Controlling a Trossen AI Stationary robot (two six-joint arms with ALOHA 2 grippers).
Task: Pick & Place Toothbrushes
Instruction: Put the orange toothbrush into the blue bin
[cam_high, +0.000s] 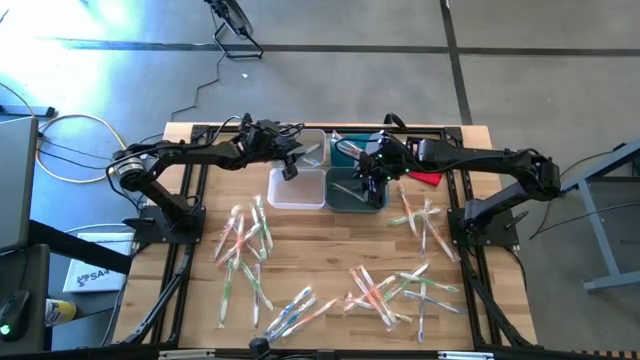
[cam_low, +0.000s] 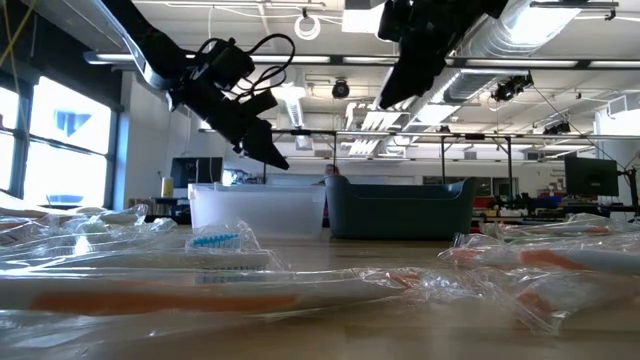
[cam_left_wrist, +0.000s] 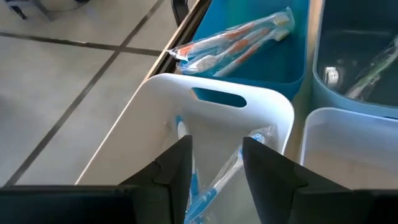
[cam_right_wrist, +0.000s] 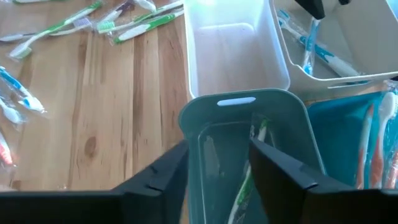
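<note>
Most of the toothbrushes (cam_high: 246, 243) lay scattered in clear wrappers on the wooden surface (cam_high: 320, 232), in one loose cluster near the left arm's base and another (cam_high: 395, 290) toward the right, their long axes pointing every way and several crossing one another. Four bins stood together at the far middle of the surface. The left gripper (cam_high: 290, 165) hung above the white bin (cam_left_wrist: 217, 115) at the far left of that group; its fingers (cam_left_wrist: 173, 171) stood apart with nothing between them, and below the gap a blue-handled toothbrush (cam_left_wrist: 208, 186) lay slanted in the bin, its handle running roughly along the line of the fingers. Beside it, the bright blue bin (cam_left_wrist: 273, 62) held orange-accented wrapped brushes (cam_left_wrist: 233, 43) lying diagonally. The right gripper (cam_high: 372, 180) hovered over the grey-blue bin (cam_right_wrist: 249, 106), fingers (cam_right_wrist: 283, 174) likewise parted and empty; a green toothbrush (cam_right_wrist: 245, 186) lay lengthwise in that bin directly under the gap, aligned with the bin's long side. The nearer white bin (cam_right_wrist: 230, 50) showed a bare floor.
</note>
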